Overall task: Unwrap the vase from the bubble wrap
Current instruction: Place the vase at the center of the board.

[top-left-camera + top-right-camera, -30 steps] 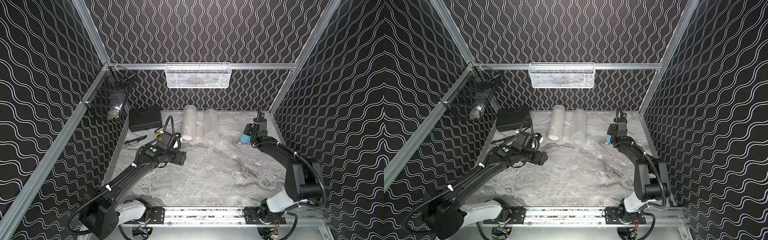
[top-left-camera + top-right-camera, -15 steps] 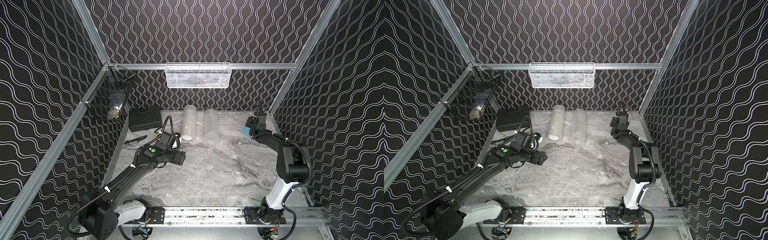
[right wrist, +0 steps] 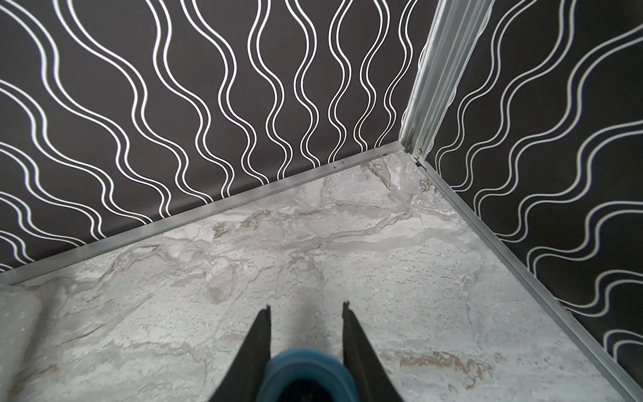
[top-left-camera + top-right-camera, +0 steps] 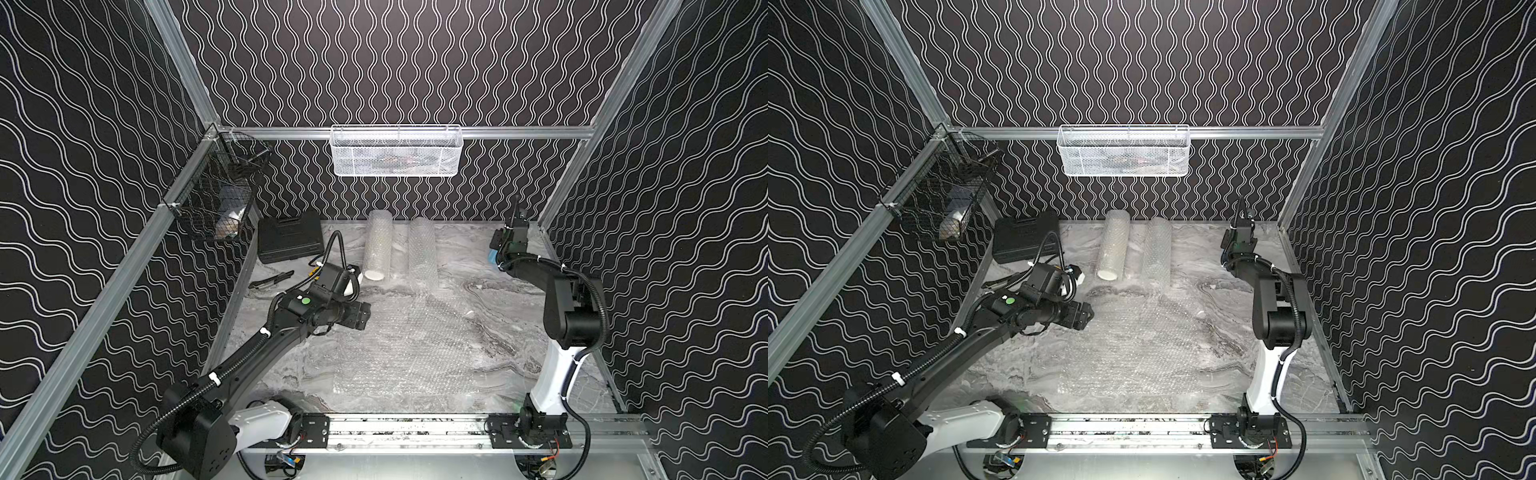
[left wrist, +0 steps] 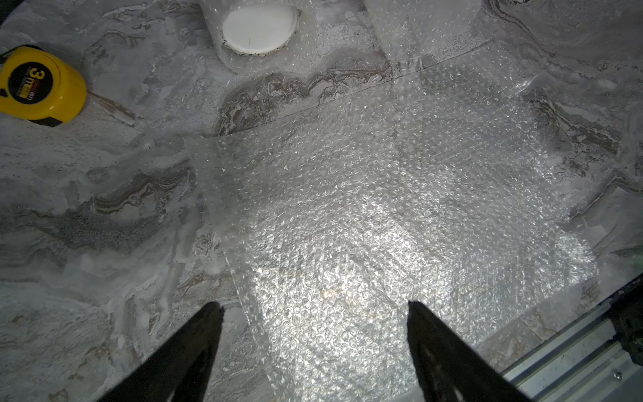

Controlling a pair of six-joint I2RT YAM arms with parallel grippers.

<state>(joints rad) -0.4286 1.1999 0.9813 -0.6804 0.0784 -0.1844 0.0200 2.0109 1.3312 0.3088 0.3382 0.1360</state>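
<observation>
Looks nearly done: grips bare blue vase [image 3: 306, 376] in right gripper [image 3: 306, 306] near far right corner of table [image 3: 382, 243]; hovers open left gripper [image 5: 313, 304] over bubble wrap [image 5: 382, 209] spread flat mid-table. Remaining: setting vase down.

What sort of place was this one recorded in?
Probably a robot lab enclosure, not a home: wavy-patterned walls on an aluminium frame, left arm and right arm bolted to a metal rail, marble-look tabletop.

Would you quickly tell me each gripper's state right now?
Left gripper: open, holding nothing.
Right gripper: closed on a blue vase.
</observation>
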